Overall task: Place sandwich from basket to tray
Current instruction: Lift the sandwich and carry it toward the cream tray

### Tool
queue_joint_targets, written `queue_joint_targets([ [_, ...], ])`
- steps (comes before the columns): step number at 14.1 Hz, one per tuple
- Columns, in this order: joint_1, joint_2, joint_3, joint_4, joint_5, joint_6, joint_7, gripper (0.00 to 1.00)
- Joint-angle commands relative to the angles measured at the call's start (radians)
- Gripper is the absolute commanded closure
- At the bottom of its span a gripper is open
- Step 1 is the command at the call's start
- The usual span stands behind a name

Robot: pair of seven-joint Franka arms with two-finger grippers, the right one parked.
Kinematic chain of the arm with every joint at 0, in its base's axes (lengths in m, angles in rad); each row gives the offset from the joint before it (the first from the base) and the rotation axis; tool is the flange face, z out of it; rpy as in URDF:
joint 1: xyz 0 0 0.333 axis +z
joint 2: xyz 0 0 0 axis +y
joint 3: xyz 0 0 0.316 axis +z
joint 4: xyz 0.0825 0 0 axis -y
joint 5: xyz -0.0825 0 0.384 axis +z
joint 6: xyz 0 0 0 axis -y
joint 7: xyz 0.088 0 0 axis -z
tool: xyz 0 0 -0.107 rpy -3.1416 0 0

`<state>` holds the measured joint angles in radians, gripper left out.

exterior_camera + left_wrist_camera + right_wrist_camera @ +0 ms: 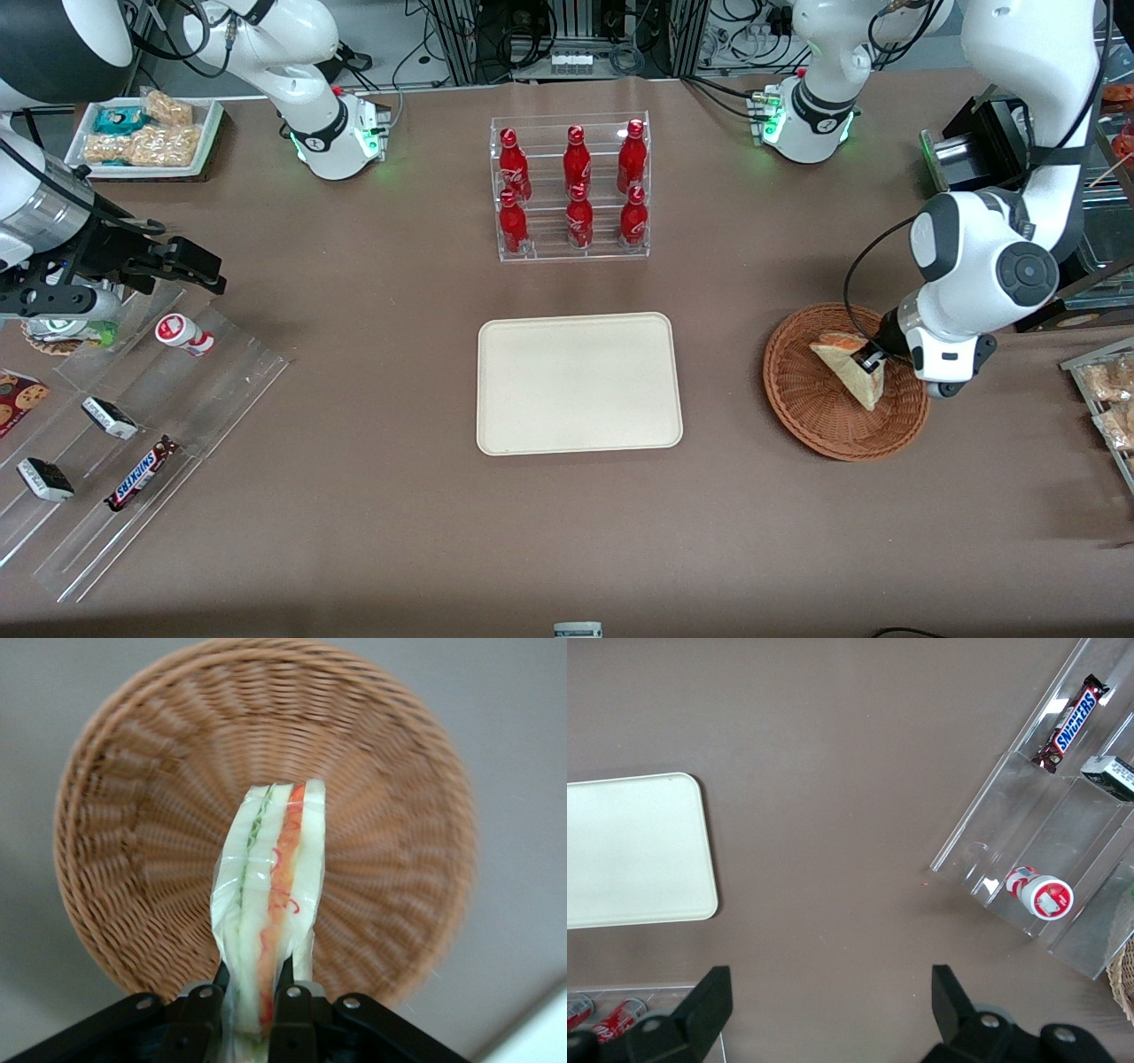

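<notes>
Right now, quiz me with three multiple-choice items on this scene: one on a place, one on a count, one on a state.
1. Where is the sandwich?
A. On the tray
B. Over the basket, in the gripper
C. In the bottle rack

2. How many red bottles stand in the rack?
A. Four
B. Six
C. Eight

3. What is the state of the tray?
A. Bare
B. Holding the sandwich
C. Holding bottles

Answers:
1. B: the gripper is shut on the sandwich's end, with the basket right beneath.
2. B: two rows of three show in the front view.
3. A: nothing lies on its cream surface, so the move is not yet done.
</notes>
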<state>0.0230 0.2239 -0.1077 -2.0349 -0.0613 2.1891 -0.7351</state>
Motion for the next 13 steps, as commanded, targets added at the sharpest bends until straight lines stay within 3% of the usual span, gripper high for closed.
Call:
queue_joint_targets([
  [1, -0.095, 0.031, -0.024, 0.093, -0.008, -0.051, -0.02, 0.95],
  [3, -0.2, 0.069, -0.024, 0.139, 0.014, -0.043, -0.056, 0.95],
  [6, -0.36, 0.198, -0.024, 0.29, 0.115, -0.052, -0.058, 0.95],
  [13, -0.626, 0.445, -0.02, 0.579, 0.195, -0.046, -0.133, 0.94],
])
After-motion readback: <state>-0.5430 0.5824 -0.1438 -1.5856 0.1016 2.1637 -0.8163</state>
